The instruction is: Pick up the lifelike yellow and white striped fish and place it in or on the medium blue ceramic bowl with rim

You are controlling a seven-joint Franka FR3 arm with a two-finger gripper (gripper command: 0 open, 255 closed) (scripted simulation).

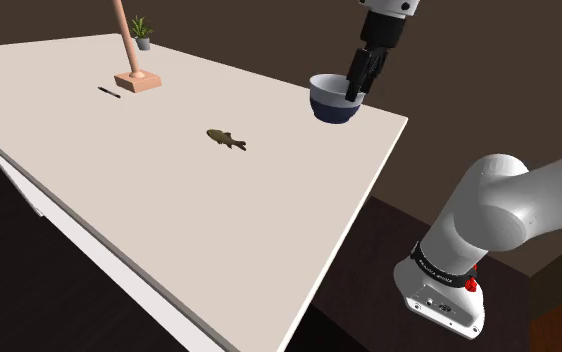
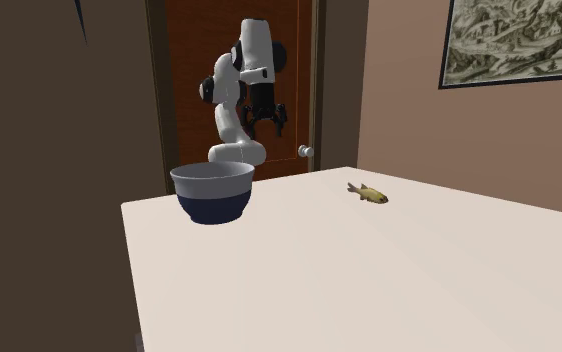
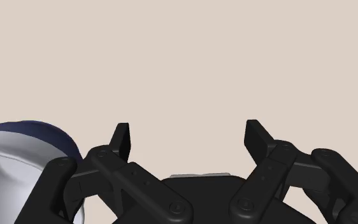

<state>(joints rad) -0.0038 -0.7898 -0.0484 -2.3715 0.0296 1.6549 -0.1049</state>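
Note:
A small yellowish-brown fish (image 1: pixel 226 139) lies flat near the middle of the pale table (image 1: pixel 119 180). A bowl (image 1: pixel 331 100), dark blue outside and pale inside, stands near the table's far right edge in the shoulder view. My black gripper (image 1: pixel 357 88) hangs well above the table, on the robot's side of the bowl. In the second exterior view the bowl (image 2: pixel 212 192) stands at the left, the fish (image 2: pixel 368 193) to its right, and the gripper (image 2: pixel 265 124) behind them. In the wrist view the gripper (image 3: pixel 189 135) is open over bare table with nothing between its fingers, and the bowl (image 3: pixel 18 149) sits beside it.
A pinkish post on a square base (image 1: pixel 136 80) stands at the table's far left, with a thin black stick (image 1: pixel 108 91) beside it and a small potted plant (image 1: pixel 141 32) behind. The table edge (image 1: pixel 369 190) drops off close to the bowl. A brown door (image 2: pixel 299 90) lies behind the arm.

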